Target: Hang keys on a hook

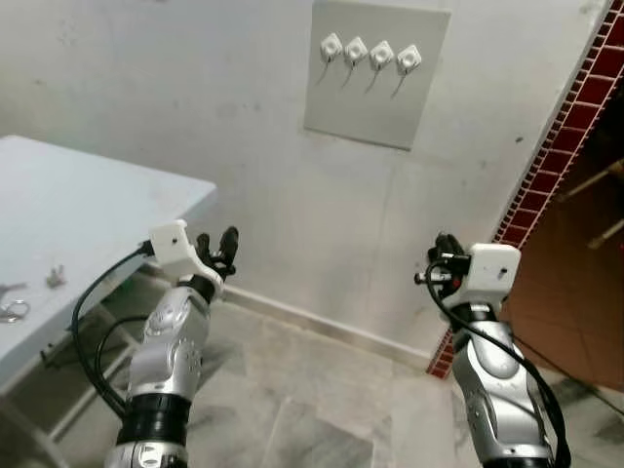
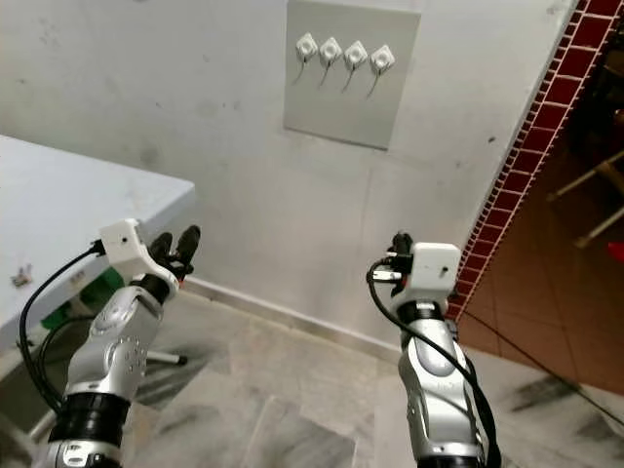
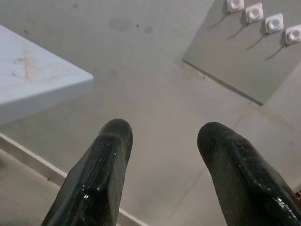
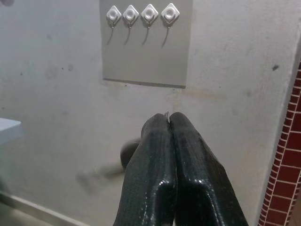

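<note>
At the far left edge, some keys (image 1: 12,310) lay on the white table (image 1: 88,195), ungrasped. The left gripper (image 1: 216,246) hung spread at lower left; the right gripper (image 4: 168,123) was clenched on another set. With the hooks (image 1: 369,51) at upper centre, the next step was hanging the held keys.

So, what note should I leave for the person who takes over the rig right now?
Left gripper: jaws open, empty, raised beside the table corner.
Right gripper: jaws shut, raised toward the wall.
Keys: one set in the right gripper, others lying on the table, at the robot's far left.
Hooks: four on the wall board, all bare.
Done: one set of keys picked up.
Left: hang the held keys on a hook.
</note>
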Controlling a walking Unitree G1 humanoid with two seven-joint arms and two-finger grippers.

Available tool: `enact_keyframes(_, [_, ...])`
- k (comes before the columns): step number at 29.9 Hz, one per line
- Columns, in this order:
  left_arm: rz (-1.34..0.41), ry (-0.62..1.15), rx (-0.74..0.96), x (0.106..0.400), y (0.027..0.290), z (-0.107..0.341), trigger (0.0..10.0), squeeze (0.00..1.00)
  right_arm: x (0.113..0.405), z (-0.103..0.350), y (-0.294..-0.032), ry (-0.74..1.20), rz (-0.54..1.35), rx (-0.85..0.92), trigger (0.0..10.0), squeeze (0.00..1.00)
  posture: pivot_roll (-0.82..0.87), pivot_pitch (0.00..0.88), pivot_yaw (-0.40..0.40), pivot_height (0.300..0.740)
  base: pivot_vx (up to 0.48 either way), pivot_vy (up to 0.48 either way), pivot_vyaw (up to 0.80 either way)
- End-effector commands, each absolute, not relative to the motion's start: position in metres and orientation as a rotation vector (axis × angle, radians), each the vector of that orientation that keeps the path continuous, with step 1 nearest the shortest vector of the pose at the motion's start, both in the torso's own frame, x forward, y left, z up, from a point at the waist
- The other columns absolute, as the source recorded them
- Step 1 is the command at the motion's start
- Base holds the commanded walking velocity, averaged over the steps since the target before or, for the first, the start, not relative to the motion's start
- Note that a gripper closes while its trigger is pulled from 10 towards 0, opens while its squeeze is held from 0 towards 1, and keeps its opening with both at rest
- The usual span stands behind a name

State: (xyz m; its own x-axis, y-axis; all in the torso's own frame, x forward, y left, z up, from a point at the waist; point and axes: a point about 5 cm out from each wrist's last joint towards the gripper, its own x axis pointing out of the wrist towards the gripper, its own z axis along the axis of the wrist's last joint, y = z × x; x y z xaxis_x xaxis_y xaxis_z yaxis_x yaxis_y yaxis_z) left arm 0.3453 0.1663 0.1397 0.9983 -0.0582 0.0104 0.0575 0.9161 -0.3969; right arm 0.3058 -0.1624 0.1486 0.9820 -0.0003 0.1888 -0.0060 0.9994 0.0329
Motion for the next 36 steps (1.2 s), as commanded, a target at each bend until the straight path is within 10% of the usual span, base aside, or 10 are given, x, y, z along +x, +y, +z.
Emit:
enact_keyframes(1, [-0.071,-0.001,-0.42,0.3463,0.1638,0.1429,10.0,0.0,0.3056,0.1557,-0.1644,-0.219,-0.005,0.025,10.0,0.0,0.03,0.0,-0.025,0.74,0.0,0.311,0.0])
enact_keyframes(36, [-0.091,-0.029,-0.38,0.3462,0.1637,0.1496,10.0,0.0,0.3028,0.1604,-0.1682,-0.249,-0.018,0.023,10.0,0.0,0.03,0.0,-0.02,0.74,0.071,0.072,0.0])
